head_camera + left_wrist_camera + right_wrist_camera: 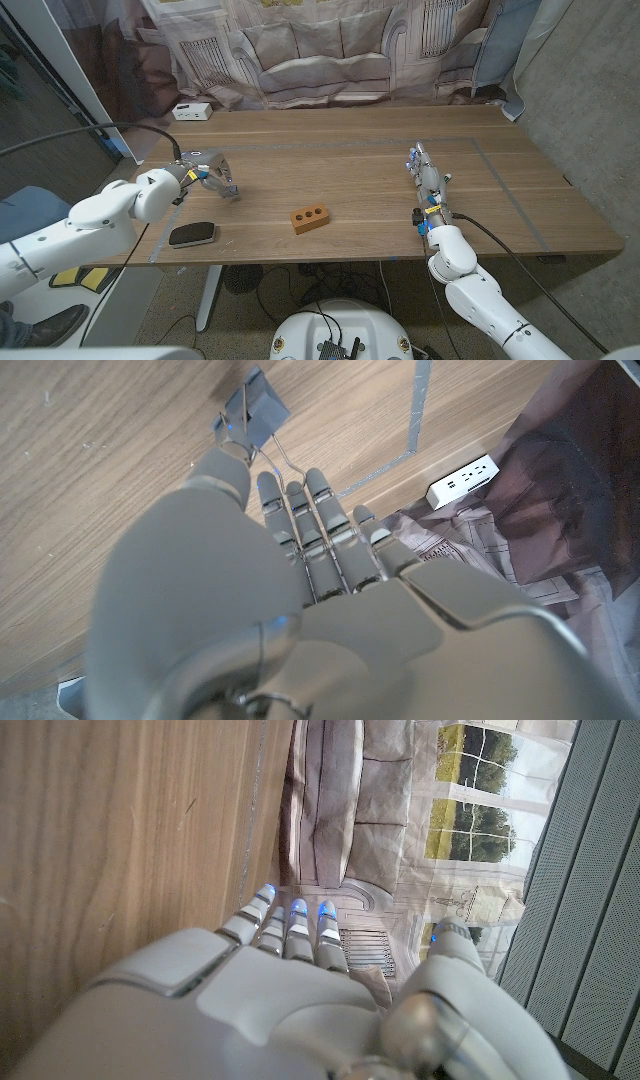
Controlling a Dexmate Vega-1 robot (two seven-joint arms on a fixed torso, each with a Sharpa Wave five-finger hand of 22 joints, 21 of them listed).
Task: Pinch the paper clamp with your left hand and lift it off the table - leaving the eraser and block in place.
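Left of the brown block (310, 217), the left hand (205, 174) pinches the paper clamp (254, 415), whose wire handles the wrist view reveals between thumb and fingers; the black eraser (191, 235) lies nearer the robot.

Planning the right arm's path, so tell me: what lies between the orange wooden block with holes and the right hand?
Nothing: in the head view, only bare wooden table stretches from the orange wooden block with holes to the right hand.

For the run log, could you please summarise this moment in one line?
left hand pinches paper clamp | lift: cannot tell | right hand idle, holds nothing | eraser, block in place
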